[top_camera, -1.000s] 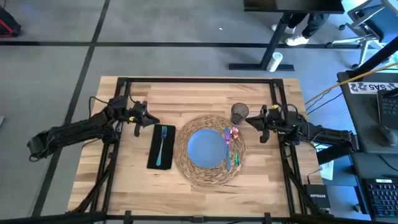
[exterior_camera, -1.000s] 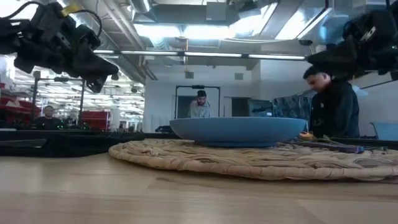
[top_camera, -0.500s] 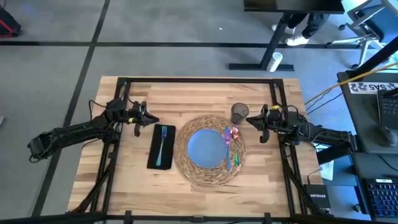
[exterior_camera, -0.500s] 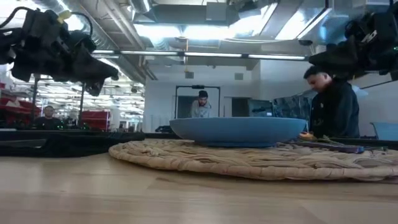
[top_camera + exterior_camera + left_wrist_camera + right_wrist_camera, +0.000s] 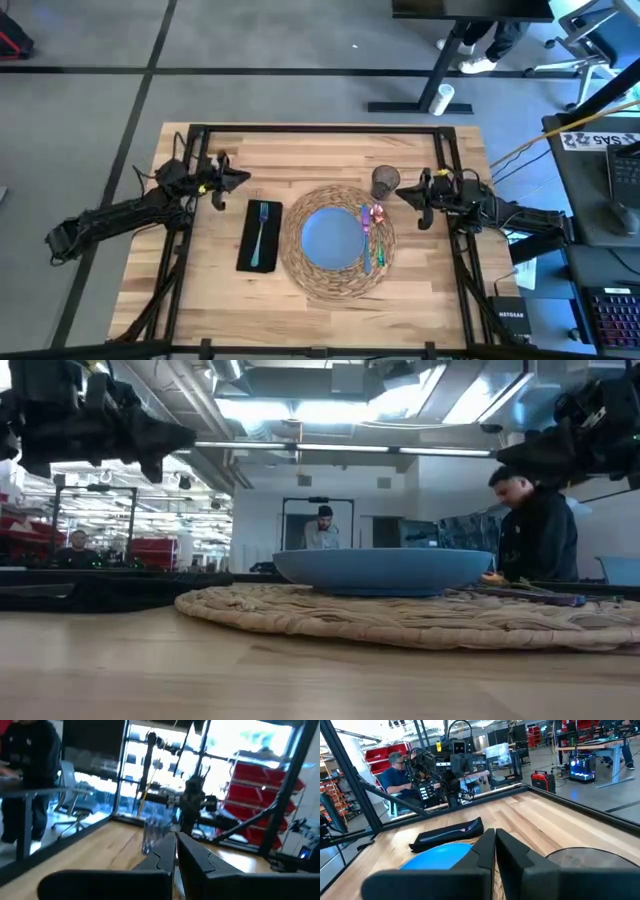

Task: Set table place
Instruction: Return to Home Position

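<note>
High view: a large rectangular light butcher-block wooden table [image 5: 300,150] with a thin black metal frame, laid for one, with a dark arm at its left edge and another at its right edge.
Placemat: the big round woven straw placemat [image 5: 335,288] lies flat about the middle of the table.
Plate: the smaller pale blue round plate [image 5: 330,240] sits centred on the placemat. In the low view its rim [image 5: 385,572] stands above the weave [image 5: 400,618].
Cutlery: the colourful-handled cutlery [image 5: 370,240] lies on the placemat just beside the plate, on the side toward the table's right edge.
Napkin: the black rectangular napkin [image 5: 246,255] lies on the bare wood just beside the placemat, toward the left edge.
Fork: the teal fork [image 5: 263,225] lies lengthwise on the napkin.
Cup: the small grey cup [image 5: 385,182] stands upright on the wood just off the placemat's rim, between placemat and right edge.
Left gripper: the left gripper [image 5: 243,178] hangs above the table near the left edge, touching nothing. Its dark fingers [image 5: 165,857] are pressed together and empty.
Right gripper: the right gripper [image 5: 403,195] hovers near the right edge, just beside the cup and apart from it. Its fingers [image 5: 485,852] are closed with nothing between them.
Background: a person [image 5: 535,525] in dark clothing stands beyond the table.
</note>
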Action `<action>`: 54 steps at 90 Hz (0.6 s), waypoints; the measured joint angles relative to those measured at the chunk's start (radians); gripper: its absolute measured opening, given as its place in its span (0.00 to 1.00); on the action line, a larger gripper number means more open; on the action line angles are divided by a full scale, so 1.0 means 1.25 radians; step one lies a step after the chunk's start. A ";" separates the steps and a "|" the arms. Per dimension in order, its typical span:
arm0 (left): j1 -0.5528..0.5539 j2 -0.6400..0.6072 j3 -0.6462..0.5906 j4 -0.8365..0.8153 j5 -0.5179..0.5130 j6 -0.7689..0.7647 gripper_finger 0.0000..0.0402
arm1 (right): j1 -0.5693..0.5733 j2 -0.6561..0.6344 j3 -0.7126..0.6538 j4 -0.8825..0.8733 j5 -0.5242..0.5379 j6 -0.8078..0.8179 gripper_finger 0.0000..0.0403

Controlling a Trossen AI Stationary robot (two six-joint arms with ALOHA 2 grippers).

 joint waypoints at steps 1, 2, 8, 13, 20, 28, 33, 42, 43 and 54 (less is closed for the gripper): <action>-0.001 -0.005 0.000 -0.002 0.000 -0.001 0.00 | 0.000 0.000 0.000 0.000 0.000 0.000 0.00; -0.002 -0.010 0.000 -0.004 0.000 -0.002 0.00 | 0.000 0.000 0.000 0.000 0.000 0.000 0.00; -0.005 -0.043 0.000 -0.016 -0.001 -0.011 0.00 | 0.000 0.002 0.000 0.000 0.000 0.000 0.00; -0.007 -0.072 0.000 -0.020 -0.007 -0.014 0.00 | 0.000 0.006 0.000 0.000 0.000 0.000 0.00; -0.007 -0.118 0.000 -0.049 -0.036 -0.014 0.00 | 0.000 0.016 0.000 0.000 0.003 0.001 0.00; -0.007 -0.173 0.000 -0.098 -0.089 -0.011 0.00 | 0.000 0.030 0.000 -0.001 0.006 0.008 0.00; -0.007 -0.211 0.000 -0.128 -0.122 0.000 0.00 | 0.000 0.038 0.000 -0.001 0.006 0.015 0.00; -0.007 -0.283 0.000 -0.178 -0.173 0.010 0.00 | 0.000 0.051 0.000 -0.001 0.006 0.019 0.00; -0.007 -0.291 0.000 -0.184 -0.180 0.012 0.00 | 0.000 0.052 0.000 -0.001 0.006 0.019 0.00; -0.007 -0.344 0.000 -0.211 -0.229 0.030 0.00 | 0.000 0.053 0.000 -0.001 0.005 0.020 0.00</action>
